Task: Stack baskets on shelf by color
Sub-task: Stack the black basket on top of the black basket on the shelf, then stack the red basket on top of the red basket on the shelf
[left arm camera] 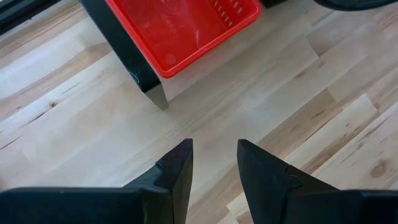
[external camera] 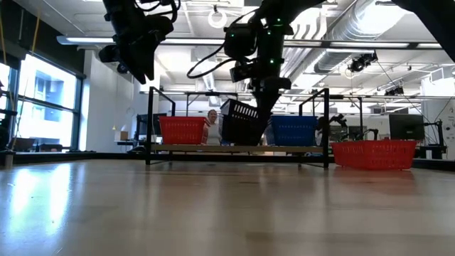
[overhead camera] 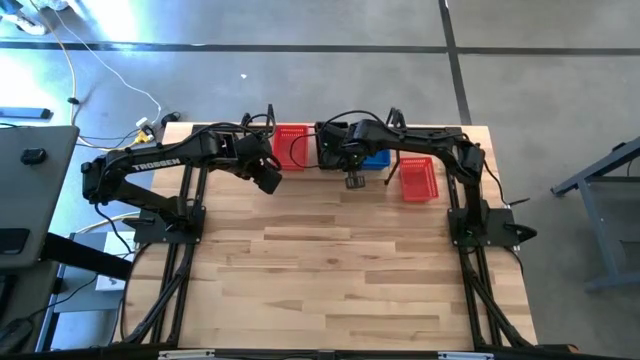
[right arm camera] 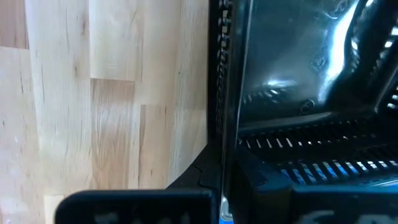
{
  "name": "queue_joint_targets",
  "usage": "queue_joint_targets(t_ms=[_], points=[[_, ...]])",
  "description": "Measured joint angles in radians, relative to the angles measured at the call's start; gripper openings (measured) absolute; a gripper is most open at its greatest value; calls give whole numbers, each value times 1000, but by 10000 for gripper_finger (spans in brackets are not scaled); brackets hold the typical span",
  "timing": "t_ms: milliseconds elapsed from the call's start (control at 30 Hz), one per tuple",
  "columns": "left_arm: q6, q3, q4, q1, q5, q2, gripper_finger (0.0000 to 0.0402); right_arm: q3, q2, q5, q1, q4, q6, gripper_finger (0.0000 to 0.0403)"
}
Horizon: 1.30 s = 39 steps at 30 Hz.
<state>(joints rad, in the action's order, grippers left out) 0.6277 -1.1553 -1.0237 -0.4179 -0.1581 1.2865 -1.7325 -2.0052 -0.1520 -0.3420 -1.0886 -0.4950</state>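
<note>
The shelf [external camera: 238, 148] is seen at the far edge of the counter [overhead camera: 340, 270], with black rod uprights at its two ends. Three baskets are seen on it. A red basket [external camera: 182, 130] is set at the left end of the shelf. A blue basket [external camera: 293, 130] is set at the right end. Between them a black basket [external camera: 240, 121] is held tilted, its far corner lifted. It is gripped by the right gripper [external camera: 264, 96], whose jaws are clenched on its rim. In the right wrist view the black basket's [right arm camera: 311, 93] shiny inside and slotted wall fill the right half of the picture, and a bit of blue shows through the slots.

Another red basket [overhead camera: 419, 179] is left on the counter, to the right of the shelf and a little nearer. Nothing can be seen inside any basket.

The left gripper [overhead camera: 267, 177] is held in the air just near of the first red basket [overhead camera: 291, 147]. Its jaws are released and nothing is between them. In the left wrist view the red basket [left arm camera: 180, 31] and a black shelf leg [left arm camera: 134, 65] are seen past the fingers [left arm camera: 177, 171].

A person [external camera: 212, 121] is seen far behind the shelf, in the room.
</note>
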Motion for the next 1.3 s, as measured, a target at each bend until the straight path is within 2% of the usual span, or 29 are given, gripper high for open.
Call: queue_joint_targets(t_ms=[400,700,833,1067,1300], points=[[-2,0,0,0,-1,0,115,0,-1,3,0,5,60,4],[-2,0,0,0,-2,0,115,0,-2,4,0,12,80,77],[-2,0,0,0,-2,0,115,0,-2,15,0,12,116,95],[-3,0,0,0,-2,0,115,-6,-2,15,0,3,160,99],[-67,0,0,-1,-2,0,115,-88,-3,15,-1,-9,208,99]])
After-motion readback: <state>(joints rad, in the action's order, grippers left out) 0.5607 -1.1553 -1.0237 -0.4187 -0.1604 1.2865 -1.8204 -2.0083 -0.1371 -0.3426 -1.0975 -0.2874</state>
